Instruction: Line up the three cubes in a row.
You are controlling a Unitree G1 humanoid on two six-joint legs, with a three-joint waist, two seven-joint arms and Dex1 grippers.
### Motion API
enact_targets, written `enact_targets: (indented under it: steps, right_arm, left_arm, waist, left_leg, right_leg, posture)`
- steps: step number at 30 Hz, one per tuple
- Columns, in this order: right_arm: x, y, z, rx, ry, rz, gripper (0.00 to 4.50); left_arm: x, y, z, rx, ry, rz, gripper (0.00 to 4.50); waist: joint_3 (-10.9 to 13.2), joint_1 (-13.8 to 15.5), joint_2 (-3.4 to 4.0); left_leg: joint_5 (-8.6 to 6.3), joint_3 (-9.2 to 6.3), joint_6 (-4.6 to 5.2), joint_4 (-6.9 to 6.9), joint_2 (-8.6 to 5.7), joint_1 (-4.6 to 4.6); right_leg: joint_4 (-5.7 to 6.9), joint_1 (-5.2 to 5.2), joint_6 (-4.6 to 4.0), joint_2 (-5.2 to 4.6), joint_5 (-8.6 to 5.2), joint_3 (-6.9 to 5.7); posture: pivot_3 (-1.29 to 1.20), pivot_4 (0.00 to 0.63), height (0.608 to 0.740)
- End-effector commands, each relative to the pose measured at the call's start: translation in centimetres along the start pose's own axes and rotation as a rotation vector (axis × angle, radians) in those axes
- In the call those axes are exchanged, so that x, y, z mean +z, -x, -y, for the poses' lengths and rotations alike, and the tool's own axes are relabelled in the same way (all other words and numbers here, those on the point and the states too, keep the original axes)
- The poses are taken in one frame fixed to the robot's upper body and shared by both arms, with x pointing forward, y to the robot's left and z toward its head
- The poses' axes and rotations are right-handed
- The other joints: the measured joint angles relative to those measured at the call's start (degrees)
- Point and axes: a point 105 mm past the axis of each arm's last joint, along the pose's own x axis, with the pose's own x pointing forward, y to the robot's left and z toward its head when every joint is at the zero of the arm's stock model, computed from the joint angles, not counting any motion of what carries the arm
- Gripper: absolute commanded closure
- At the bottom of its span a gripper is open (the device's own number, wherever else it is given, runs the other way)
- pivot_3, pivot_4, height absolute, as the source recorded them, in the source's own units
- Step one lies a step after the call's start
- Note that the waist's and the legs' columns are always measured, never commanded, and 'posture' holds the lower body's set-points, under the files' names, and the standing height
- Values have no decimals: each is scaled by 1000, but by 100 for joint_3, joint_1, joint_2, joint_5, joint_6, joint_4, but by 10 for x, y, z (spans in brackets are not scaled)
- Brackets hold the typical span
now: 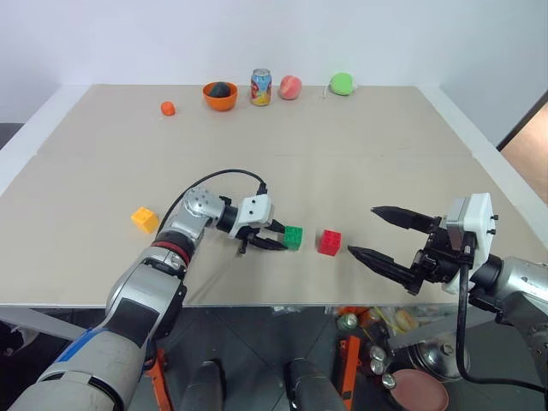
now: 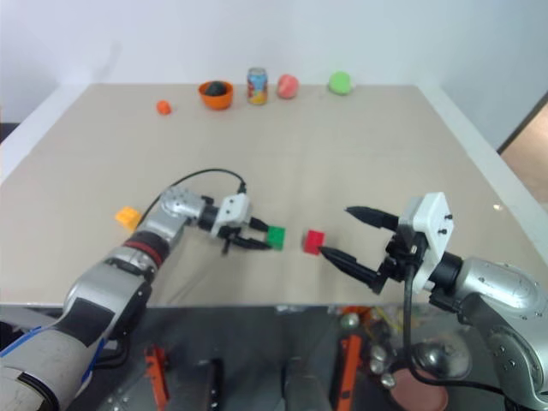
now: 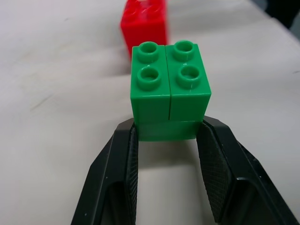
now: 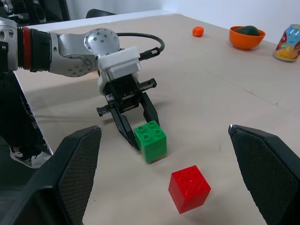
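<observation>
beige table [image 1: 360, 128] runs wide under a pale wall, w/ clutter along the far edge: orange bowl [image 1: 220, 96] holding sth dark, a drink can [image 1: 261, 86], a reddish fruit [image 1: 290, 86], a green fruit [image 1: 342, 83], and a small round orange fruit [image 1: 168, 108] apart to the left.

task things sit near the front edge. green cube [image 1: 294, 237] and red cube [image 1: 330, 242] stand near each other w/ a clear gap, roughly side by side. yellow-orange cube [image 1: 145, 219] lies well apart on the left, off the line of the other two.

left pincer [image 1: 267, 237] is clamped on the green cube; wrist view shows the two fingers [image 3: 213, 178] pressing its lower sides, studs up, cube resting on the table. right pincer [image 1: 375, 233] hovers wide apart by the red cube, holding nothing.

handling, as a guess: blocks look like hard, light, hollow plastic, stiff, not fragile, smooth-sided so a bit slippery. best hold is across two flat opposite faces, low and square, as the left one does now; a corner grip would likely twist or squirt it out. being light, a nudge from a finger could skid one out of line.

hard to make out: what the dark thing in the bowl is; can's label; whether the red and green faces are truly parallel. the yellow-orange cube's studs are too small to read.
</observation>
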Motion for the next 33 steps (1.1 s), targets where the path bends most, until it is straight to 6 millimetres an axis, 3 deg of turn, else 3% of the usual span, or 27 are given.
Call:
enact_targets:
  steps: [1,13,22,33]
  right_arm:
    - [10,-1,-1,7,47,22,0]
    - [10,-7,2,26,55,25,0]
    - [9,-7,2,26,60,23,0]
    - [10,-9,4,32,63,23,0]
  left_arm:
    - [10,3,-8,21,-30,13,3164]
    - [0,9,1,-24,109,40,3164]
    - [-8,7,-5,61,108,1,3164]
    - [-3,5,-2,33,147,52,3164]
  waist:
    - [0,0,0]
    - [0,-1,0]
    - [0,0,0]
    - [0,-1,0]
  left_leg:
    - [0,0,0,0,0,0]
    - [0,-2,0,-1,0,1]
    - [0,-4,0,0,-1,1]
    - [1,-4,0,0,-1,4]
  right_leg:
    - [0,0,0,0,0,0]
    - [0,2,0,0,0,-1]
    - [0,2,0,0,0,-2]
    - [0,5,0,0,1,-2]
  posture:
    - [0,150,740]
    - [0,150,740]
    - [0,150,740]
    - [0,150,740]
